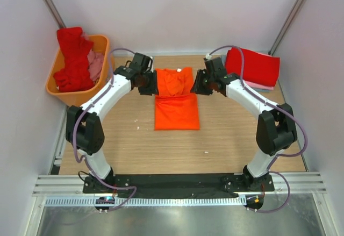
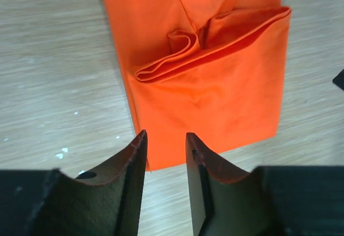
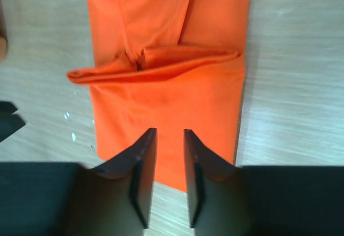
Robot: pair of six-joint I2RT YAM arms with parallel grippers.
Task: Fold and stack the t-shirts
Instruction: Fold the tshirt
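Note:
A bright orange t-shirt (image 1: 176, 99) lies in the middle of the table, folded into a long strip with its near part doubled over, the loose edge across the middle. It also shows in the left wrist view (image 2: 209, 85) and the right wrist view (image 3: 172, 91). My left gripper (image 1: 148, 83) hovers at the shirt's far left edge; in its wrist view the gripper (image 2: 165, 139) is open and empty. My right gripper (image 1: 200, 82) hovers at the far right edge; in its wrist view the gripper (image 3: 169, 134) is open and empty. A folded red t-shirt (image 1: 253, 66) lies at the back right.
An orange plastic basket (image 1: 75, 97) stands at the back left, holding a crumpled red shirt (image 1: 72, 58) and a pink one (image 1: 97, 64). A pink cloth edge (image 1: 263, 86) shows under the folded red shirt. White walls close in the table's back and sides.

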